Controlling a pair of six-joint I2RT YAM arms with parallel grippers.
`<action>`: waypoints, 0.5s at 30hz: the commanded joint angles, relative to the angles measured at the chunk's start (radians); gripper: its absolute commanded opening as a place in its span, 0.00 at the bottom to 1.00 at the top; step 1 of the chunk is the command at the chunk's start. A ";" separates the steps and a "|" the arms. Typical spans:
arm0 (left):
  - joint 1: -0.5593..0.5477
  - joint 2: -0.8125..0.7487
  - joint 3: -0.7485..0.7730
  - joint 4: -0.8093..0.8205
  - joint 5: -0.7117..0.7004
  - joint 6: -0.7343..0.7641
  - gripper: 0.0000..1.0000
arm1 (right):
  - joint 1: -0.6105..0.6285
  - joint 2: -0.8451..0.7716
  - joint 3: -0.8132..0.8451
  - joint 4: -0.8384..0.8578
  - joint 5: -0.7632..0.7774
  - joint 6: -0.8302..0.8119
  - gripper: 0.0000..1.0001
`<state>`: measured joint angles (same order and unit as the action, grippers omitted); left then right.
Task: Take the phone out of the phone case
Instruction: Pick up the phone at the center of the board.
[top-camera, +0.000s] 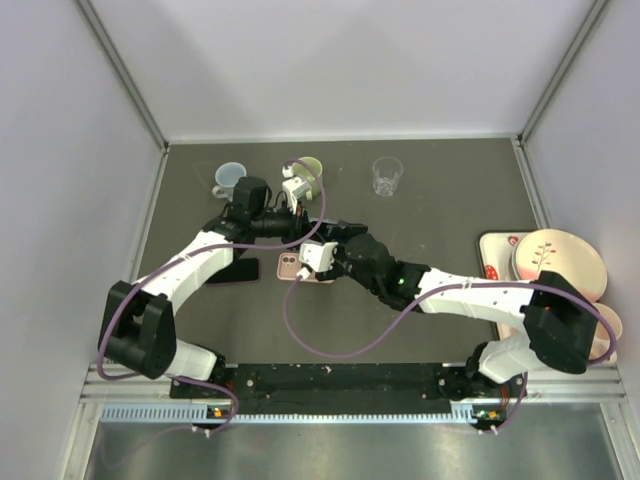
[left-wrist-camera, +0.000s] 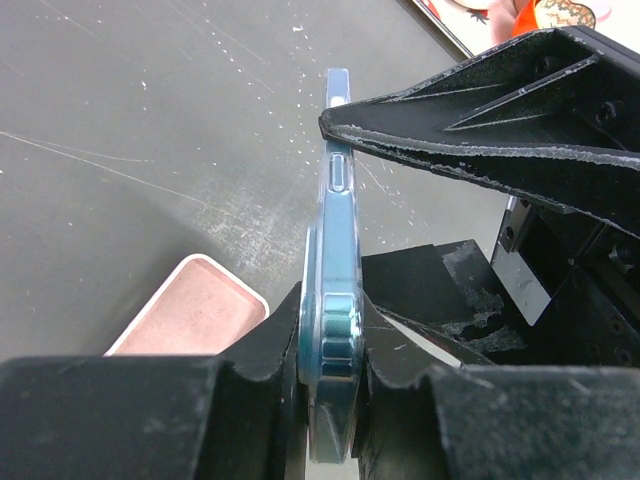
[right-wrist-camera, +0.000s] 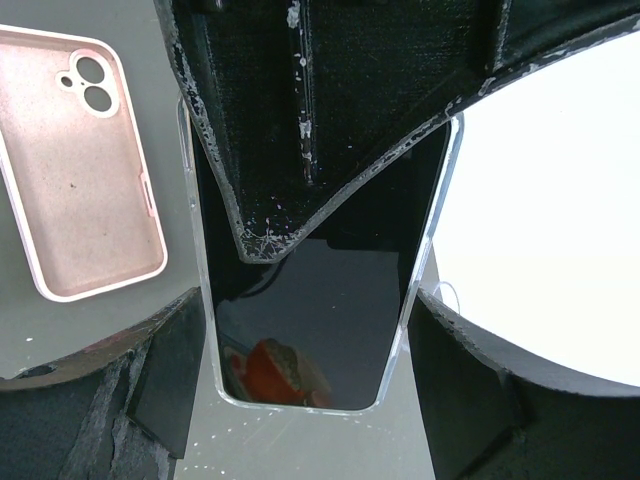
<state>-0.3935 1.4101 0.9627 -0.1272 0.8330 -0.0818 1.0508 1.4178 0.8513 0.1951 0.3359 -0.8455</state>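
Observation:
The phone (right-wrist-camera: 320, 310) has a black screen and sits in a clear phone case (left-wrist-camera: 338, 220), held up off the table between both arms. My left gripper (left-wrist-camera: 338, 345) is shut on it front to back, one finger (right-wrist-camera: 300, 120) lying on the screen. My right gripper (right-wrist-camera: 308, 370) spans its width, with a finger against each long edge of the case. One right finger (left-wrist-camera: 480, 110) touches the upper edge. In the top view the left gripper (top-camera: 305, 228) and right gripper (top-camera: 335, 238) meet at the table's middle and hide the phone.
An empty pink case (top-camera: 293, 267) lies on the table just under the grippers. A black phone (top-camera: 235, 272) lies to its left. At the back stand a pale mug (top-camera: 230, 178), a green mug (top-camera: 308, 170) and a clear glass (top-camera: 387, 175). Plates (top-camera: 555, 262) are stacked at the right.

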 joint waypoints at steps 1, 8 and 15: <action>-0.004 0.001 0.010 0.040 0.015 0.013 0.00 | 0.018 0.003 0.038 0.076 0.009 -0.004 0.26; -0.002 -0.031 0.001 0.038 -0.006 0.036 0.00 | 0.020 -0.032 0.017 0.119 0.025 -0.006 0.53; 0.016 -0.112 -0.015 0.054 -0.051 0.056 0.00 | 0.017 -0.103 0.002 0.118 0.028 0.016 0.72</action>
<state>-0.3935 1.3796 0.9546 -0.1268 0.8116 -0.0593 1.0546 1.4052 0.8421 0.2173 0.3386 -0.8463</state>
